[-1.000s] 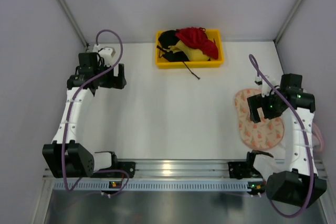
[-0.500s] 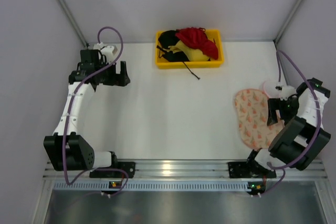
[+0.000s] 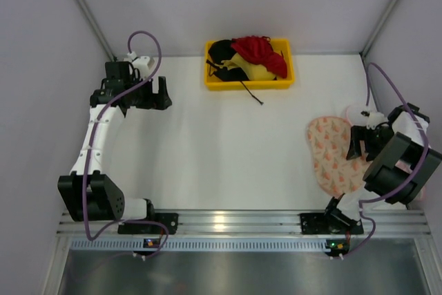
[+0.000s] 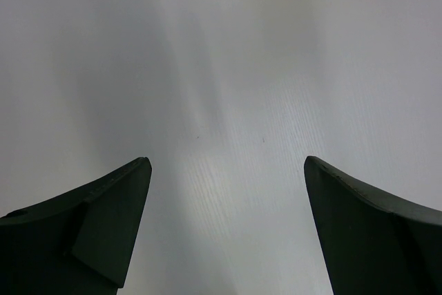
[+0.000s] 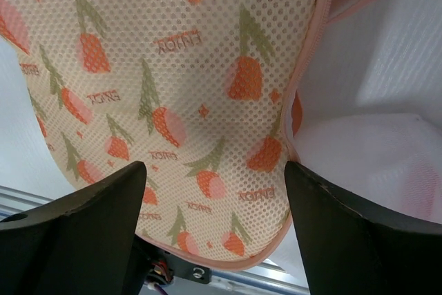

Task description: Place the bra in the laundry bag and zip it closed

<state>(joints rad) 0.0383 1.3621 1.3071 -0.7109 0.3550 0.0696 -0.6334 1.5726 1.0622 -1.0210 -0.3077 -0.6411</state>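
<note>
Bra (image 3: pixel 260 55) heaped in yellow bin (image 3: pixel 248 86), top centre of overhead view, atop yellow bra (image 3: pixel 257 72). Not yet picked. Laundry bag (image 3: pixel 330 157) laid flat at right of frame, well apart from bin. Right gripper (image 5: pixel 214 191) hung over it, jaws spread wide, nothing held. Pink zip trim (image 5: pixel 312 77) caught in wrist view, so probably lined up for mouth to be pulled open. Left gripper (image 4: pixel 228 167) also spread, empty, over table (image 4: pixel 228 67) at upper left.

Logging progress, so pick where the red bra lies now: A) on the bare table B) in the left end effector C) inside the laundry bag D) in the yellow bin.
D: the bra lies atop the pile in the yellow bin, apart from the laundry bag.
</note>
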